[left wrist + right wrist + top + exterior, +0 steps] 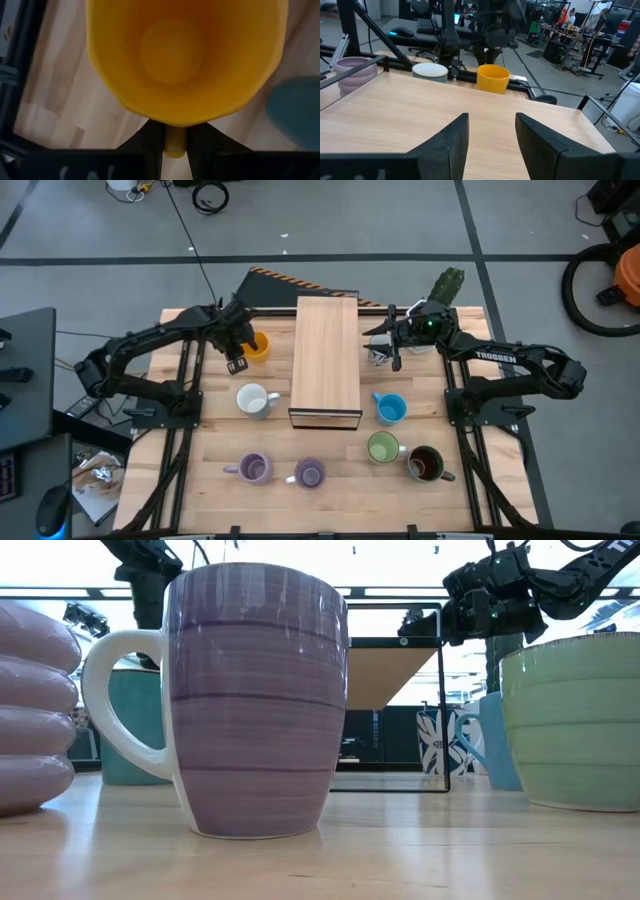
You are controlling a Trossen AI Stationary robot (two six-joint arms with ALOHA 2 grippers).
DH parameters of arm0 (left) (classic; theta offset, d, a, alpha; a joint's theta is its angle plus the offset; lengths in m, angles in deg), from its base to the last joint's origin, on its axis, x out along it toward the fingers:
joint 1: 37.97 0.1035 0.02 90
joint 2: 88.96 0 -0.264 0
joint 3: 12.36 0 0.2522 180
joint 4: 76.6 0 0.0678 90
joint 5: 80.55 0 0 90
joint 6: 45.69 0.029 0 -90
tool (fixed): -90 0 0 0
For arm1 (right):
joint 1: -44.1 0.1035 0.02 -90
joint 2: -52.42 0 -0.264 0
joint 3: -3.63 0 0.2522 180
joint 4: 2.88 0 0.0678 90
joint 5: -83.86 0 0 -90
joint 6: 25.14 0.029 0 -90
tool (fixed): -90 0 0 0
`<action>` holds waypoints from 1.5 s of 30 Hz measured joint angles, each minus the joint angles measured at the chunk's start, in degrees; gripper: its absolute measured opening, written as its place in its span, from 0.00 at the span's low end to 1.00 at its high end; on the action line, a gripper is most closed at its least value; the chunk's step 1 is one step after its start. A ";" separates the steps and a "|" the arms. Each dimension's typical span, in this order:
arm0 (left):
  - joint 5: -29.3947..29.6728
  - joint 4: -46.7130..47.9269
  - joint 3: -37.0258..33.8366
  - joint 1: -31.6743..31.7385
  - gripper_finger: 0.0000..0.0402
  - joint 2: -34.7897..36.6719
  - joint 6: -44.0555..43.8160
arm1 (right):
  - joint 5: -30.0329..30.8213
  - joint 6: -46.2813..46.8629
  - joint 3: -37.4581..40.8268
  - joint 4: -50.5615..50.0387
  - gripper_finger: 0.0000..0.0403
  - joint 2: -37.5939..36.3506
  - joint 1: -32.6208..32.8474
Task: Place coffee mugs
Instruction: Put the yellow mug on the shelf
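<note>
The left tool (238,356) grips the handle of the orange mug (256,345) near the worktop's (330,470) far left corner, its fingers (150,137) pinched on either side of the handle. The right tool (385,345) hangs above the far right side with its fingers (451,137) spread narrowly, holding nothing. A raised wooden board (326,360) runs down the middle. The white mug (254,400) stands left of it, the blue mug (390,409) right. Two purple mugs (253,469), the green mug (382,448) and the dark brown mug (425,464) stand near the front edge.

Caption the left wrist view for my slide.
Left end effector shut on the handle of the orange ceramic mug above the light wooden table.
</note>
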 joint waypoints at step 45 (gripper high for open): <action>-10.50 16.96 62.63 4.87 0.15 -36.47 30.92 | -0.02 -0.44 0.00 -2.08 0.42 0.01 -3.43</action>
